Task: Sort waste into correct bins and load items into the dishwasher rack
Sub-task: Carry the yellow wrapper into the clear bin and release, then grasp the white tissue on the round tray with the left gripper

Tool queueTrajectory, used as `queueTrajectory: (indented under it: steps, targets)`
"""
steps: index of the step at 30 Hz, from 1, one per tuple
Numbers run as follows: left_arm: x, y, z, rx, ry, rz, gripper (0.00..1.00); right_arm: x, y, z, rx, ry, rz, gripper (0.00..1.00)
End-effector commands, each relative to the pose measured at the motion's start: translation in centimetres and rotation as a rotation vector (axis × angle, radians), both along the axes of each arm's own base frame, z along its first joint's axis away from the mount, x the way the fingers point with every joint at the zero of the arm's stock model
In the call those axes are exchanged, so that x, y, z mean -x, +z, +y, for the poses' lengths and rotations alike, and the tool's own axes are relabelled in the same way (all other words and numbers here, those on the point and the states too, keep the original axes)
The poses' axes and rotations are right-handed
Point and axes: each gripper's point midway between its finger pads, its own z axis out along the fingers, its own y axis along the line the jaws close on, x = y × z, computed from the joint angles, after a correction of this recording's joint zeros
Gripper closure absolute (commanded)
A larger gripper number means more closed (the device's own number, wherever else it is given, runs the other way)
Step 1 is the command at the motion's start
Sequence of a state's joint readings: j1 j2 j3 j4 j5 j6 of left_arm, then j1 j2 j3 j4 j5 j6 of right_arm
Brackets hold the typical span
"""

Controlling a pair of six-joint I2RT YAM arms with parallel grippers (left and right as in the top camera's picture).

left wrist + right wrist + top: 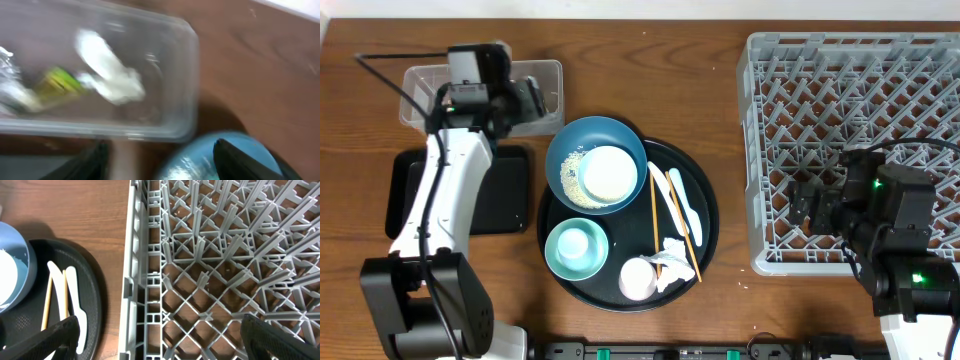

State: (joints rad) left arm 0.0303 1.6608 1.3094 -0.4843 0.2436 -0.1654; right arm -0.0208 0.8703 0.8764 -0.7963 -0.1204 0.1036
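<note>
Left gripper hangs open above the tub, a tissue lying inside; right gripper gapes empty over the rack. Second tissue, on the round tray, looks light and soft: pinch its bulk.

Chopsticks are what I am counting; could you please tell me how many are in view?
2. Both lie on the round black tray, beside the blue bowl: the straighter chopstick nearer the bowl, the slanted chopstick farther out. None seems hidden.

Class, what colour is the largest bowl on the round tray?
The bowl is blue; overhead view.
</note>
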Motion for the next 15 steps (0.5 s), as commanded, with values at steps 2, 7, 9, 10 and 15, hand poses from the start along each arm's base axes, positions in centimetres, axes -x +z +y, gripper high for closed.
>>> queueTrajectory:
  steps: [2, 7, 9, 10, 15]
  targets:
    - [2.5, -0.3, -6.8, 0.129, -0.17, 0.083, 0.32, -0.2, 0.8, 0.5, -0.013, 0.011, -0.018, 0.01]
    - [6.3, -1.5, -12.8, 0.085, -0.371, 0.175, 0.32, -0.1, 0.7, 0.5, -0.013, 0.011, -0.012, 0.01]
    - [8.4, -1.9, -15.0, 0.068, -0.45, 0.221, 0.32, 0.0, 0.6, 0.5, -0.013, 0.011, -0.007, 0.01]
    - [9.5, -2.2, -15.9, 0.057, -0.49, 0.246, 0.32, 0.1, 0.6, 0.5, -0.013, 0.011, -0.006, 0.01]
    - [14.8, -3.3, -19.6, 0.015, -0.638, 0.362, 0.32, 0.1, 0.5, 0.5, -0.013, 0.011, -0.003, 0.01]
